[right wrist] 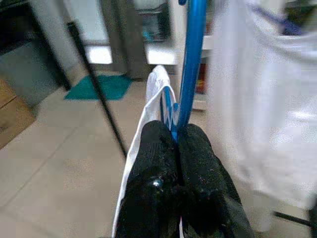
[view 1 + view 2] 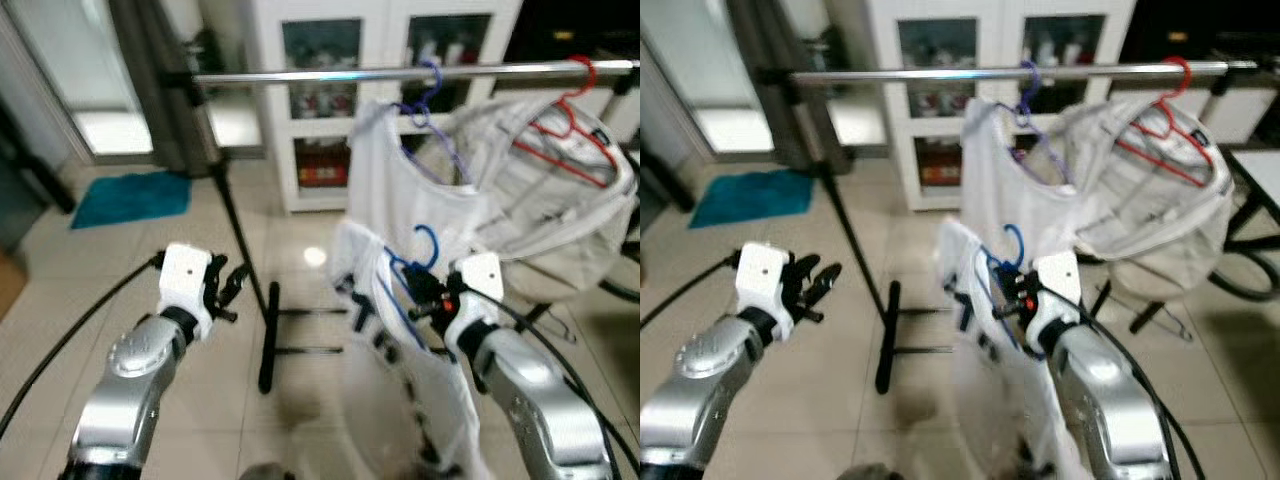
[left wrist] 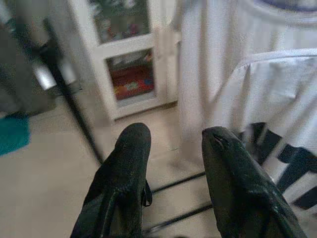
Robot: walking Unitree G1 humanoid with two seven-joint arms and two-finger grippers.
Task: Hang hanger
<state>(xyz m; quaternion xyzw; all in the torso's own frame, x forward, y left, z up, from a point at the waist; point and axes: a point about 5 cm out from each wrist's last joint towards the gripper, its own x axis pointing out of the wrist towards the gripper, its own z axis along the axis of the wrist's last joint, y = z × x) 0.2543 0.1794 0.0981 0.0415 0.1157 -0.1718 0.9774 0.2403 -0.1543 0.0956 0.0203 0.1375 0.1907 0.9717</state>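
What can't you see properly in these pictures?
- Cabinet contents: too blurred behind the glass, head views.
- Blue hanger: its lower part is hidden inside the white shirt the right hand holds.
- Shirt's black print: blurred, partly folded.
- Rail: right end cut off.

Blue hanger (image 2: 425, 250), white shirt (image 2: 385, 300) with black lettering.

A room with a pale glossy tiled floor (image 2: 120, 270). At the far side stands a white cabinet (image 2: 385, 100) with glass doors showing items inside. To the far left, bright daylight falls through a glass door (image 2: 70, 70), with a teal mat (image 2: 132, 197) lying near it.
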